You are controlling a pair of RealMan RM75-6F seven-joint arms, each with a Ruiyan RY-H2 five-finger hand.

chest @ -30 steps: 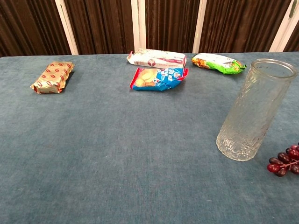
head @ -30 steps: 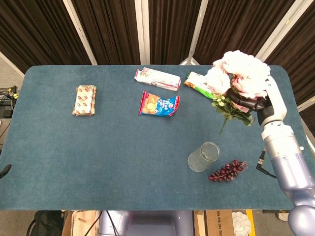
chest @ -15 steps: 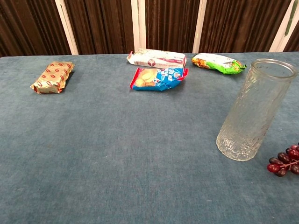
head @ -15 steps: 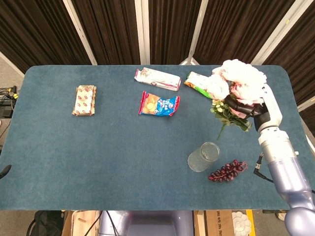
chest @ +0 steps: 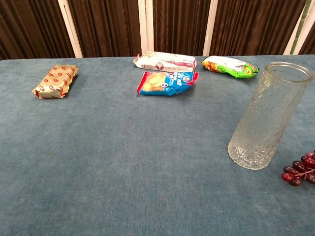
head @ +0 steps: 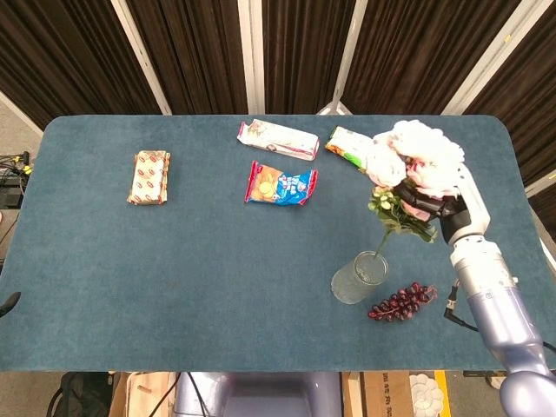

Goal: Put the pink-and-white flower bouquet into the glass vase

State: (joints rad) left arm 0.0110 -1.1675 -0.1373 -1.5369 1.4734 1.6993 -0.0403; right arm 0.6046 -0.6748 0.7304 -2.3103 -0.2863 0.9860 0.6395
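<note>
Since the earlier frames, the right hand point(head: 446, 211) has carried the bouquet point(head: 414, 165) down and toward the vase point(head: 357, 277), so that the stem tip now sits at the vase mouth in the head view. That hand grips the bouquet among the lower foliage, just under the blooms, with the stem pointing down and to the left. Only the tip of the left hand is in view, at the left edge of the head view. In the chest view the vase stands upright on the table point(head: 208, 261), and no stem is yet visible inside it; whether the tip has entered the mouth cannot be told. The bouquet is probably light and top-heavy: a large soft head on one thin, flexible stem. Holding high on the stem, as now, controls the head but leaves the long tip free to sway, so the tip may catch the rim. The vase is tall, narrow, rigid glass, likely fragile and easy to tip by a sideways push. Grapes point(head: 401, 301) lie just beside its base.
</note>
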